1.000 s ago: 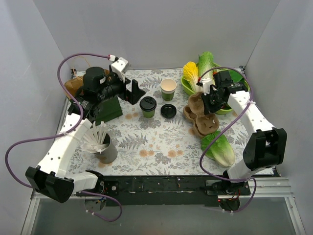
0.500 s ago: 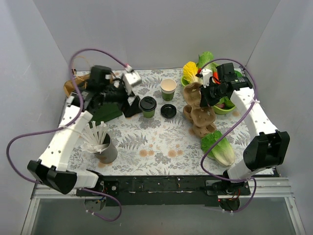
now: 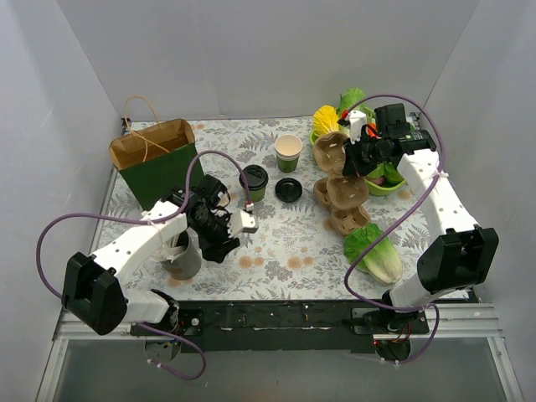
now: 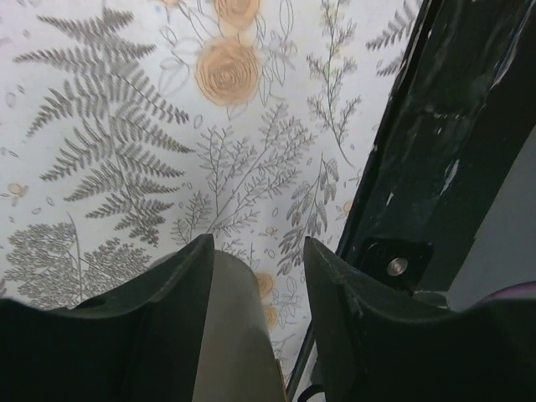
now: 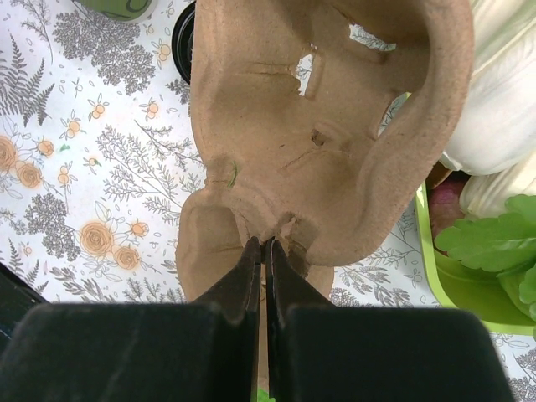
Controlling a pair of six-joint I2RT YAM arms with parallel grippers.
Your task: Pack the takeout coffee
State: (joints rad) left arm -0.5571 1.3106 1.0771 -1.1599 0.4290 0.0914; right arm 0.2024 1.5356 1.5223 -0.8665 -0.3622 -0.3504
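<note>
Over at the right gripper (image 5: 264, 244), the fingers are pressed tight together on the thin edge of a brown pulp cup tray (image 5: 285, 151), which it's holding tilted. More trays (image 3: 345, 205) lie on the counter (image 3: 285, 243) near that gripper. The takeout coffee cup (image 3: 288, 152) stands open and upright on the counter, just past the held tray on the side away from that gripper. Its flat black lid (image 3: 289, 190) lies loose close by, not touching the cup. A second cup (image 3: 254, 182), this one with a lid on, stands between the two grippers. The left gripper (image 4: 257, 243) sits low over the counter with its fingers spread partway. There's a grey rounded surface (image 4: 234, 335) beyond them, beside the gripper, with nothing between the fingers. Honestly can't tell what that grey thing is.
</note>
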